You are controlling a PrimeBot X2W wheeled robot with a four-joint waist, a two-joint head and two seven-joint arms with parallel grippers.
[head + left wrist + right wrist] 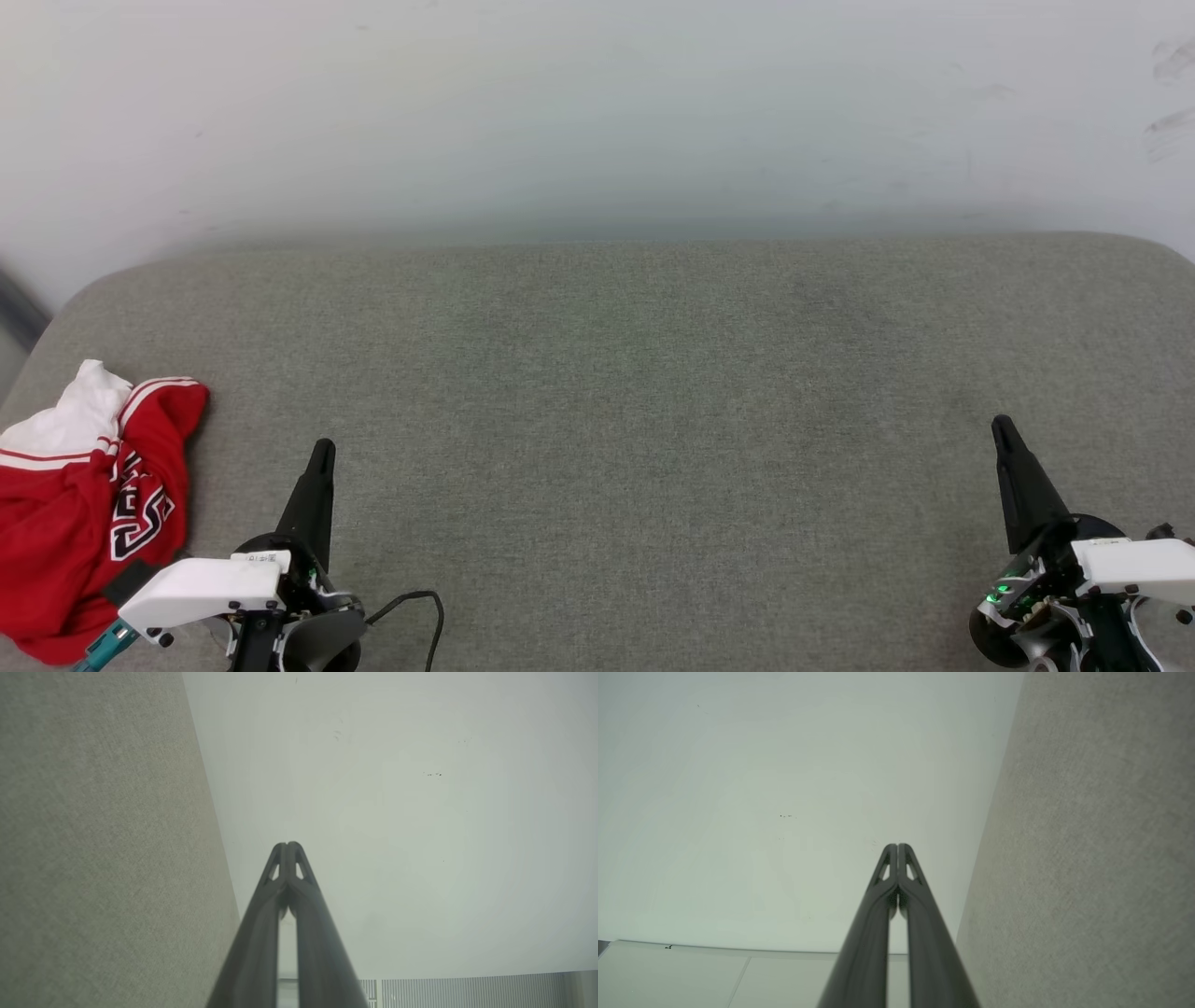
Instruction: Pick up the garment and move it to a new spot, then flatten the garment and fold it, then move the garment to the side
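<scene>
The garment [65, 523] is lying crumpled at the near left corner of the bench [607, 420]. Its left part is running off the head view's edge, and its lettering is folding out of sight. The left gripper [322, 450] is sitting just beside it without touching, fingers pressing together on nothing. The right gripper [1004, 427] is sitting well apart at the right, fingers likewise together, its wrist being cut off by the edge.

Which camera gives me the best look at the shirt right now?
Head view: the shirt lies crumpled at its lower left on the grey pad, lettering visible. Both wrist views face pad and wall.
</scene>
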